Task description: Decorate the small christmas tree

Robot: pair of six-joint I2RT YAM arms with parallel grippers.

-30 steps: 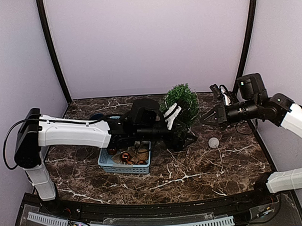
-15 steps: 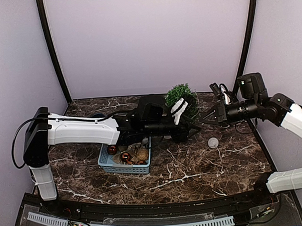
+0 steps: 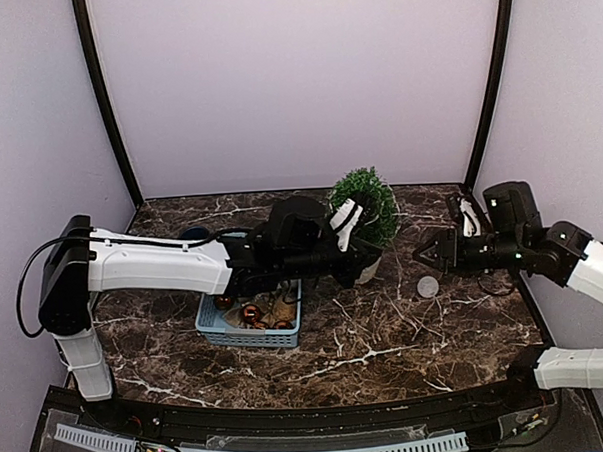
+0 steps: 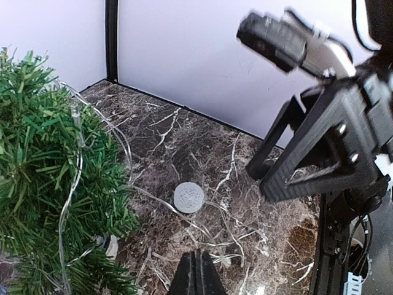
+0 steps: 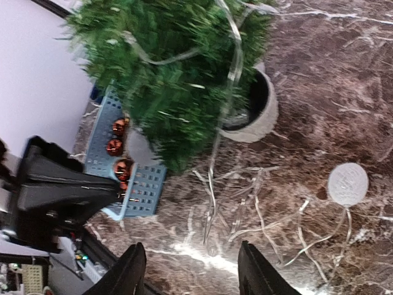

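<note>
Since the left tool is pinched together and the right tool gapes near the small christmas tree beside the blue basket, drape the loose light string slowly, avoiding snags.

Light: soft, even, fairly bright.
Glare: white sheen on dark veined marble tabletop, right wrist view.
Blur: bushy dark-green artificial tree smeared, same view.

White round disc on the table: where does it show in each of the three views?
Top external: the white disc lies right of centre, to the lower right of the small christmas tree.
Left wrist: disc near centre, right of the tree.
Right wrist: disc far right, lower right of the tree's pot.
Shared landmark: the tree.
</note>
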